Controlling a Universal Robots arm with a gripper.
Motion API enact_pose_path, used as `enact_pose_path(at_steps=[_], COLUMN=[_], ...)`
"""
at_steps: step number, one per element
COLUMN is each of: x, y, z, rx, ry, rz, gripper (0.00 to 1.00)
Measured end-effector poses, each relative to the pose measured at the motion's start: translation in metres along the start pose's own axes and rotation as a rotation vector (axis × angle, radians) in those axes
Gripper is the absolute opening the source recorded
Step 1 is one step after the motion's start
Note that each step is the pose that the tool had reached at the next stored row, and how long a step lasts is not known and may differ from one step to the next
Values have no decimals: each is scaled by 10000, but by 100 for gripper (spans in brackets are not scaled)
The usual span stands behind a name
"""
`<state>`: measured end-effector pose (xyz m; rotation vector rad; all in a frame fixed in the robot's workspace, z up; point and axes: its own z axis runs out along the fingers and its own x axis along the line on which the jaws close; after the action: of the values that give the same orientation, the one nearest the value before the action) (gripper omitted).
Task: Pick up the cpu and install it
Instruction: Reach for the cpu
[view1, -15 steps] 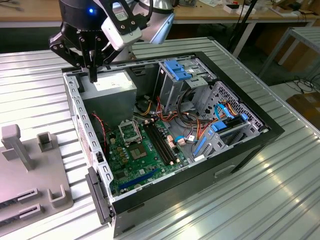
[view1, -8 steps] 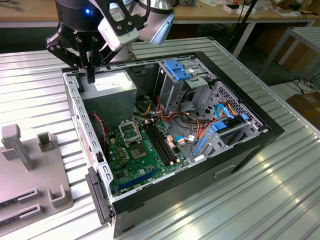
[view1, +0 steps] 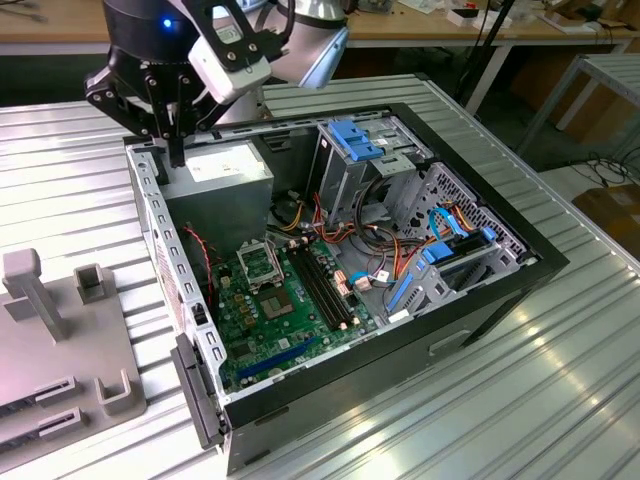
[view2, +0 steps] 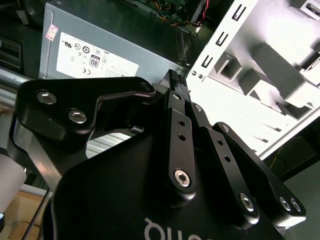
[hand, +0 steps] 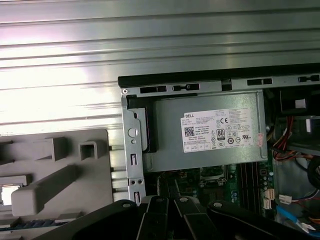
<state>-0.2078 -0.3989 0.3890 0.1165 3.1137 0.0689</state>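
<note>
Nearest the exterior camera, a ribbed metal table (view1: 560, 400) carries a grey fixture (view1: 40, 330) of upright posts and slots on the exterior view's left. Just beside it lies an open computer case (view1: 480, 300). Inside the case a green motherboard (view1: 270, 320) lies flat, with a silvery square socket frame (view1: 262, 265) near its middle. Coloured cables and blue drive brackets (view1: 355, 140) crowd the side toward the exterior view's right. Farther back, a grey power supply (view1: 225, 175) with a white label fills the case's corner and rises between the gripper and the socket frame. A wooden workbench (view1: 60, 25) runs behind everything.

The first wrist view looks down on the fixture (hand: 55, 170) and shows a small pale square in one of its recesses, cut by the picture's edge. This seems to be the cpu (hand: 9, 194), well apart from the arm. The second wrist view shows the power supply (view2: 125, 40) against the case's pale perforated wall.

The gripper (view1: 176, 152) hangs over that corner, its tips (view2: 175, 80) pressed together with nothing seen between them. Whether they touch the metal cannot be told.
</note>
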Motion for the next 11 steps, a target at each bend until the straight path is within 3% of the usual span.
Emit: enact_pose_path(at_steps=[11], x=[63], y=[-5], z=[4], rx=[0], ry=[0], rz=[1], gripper=[11])
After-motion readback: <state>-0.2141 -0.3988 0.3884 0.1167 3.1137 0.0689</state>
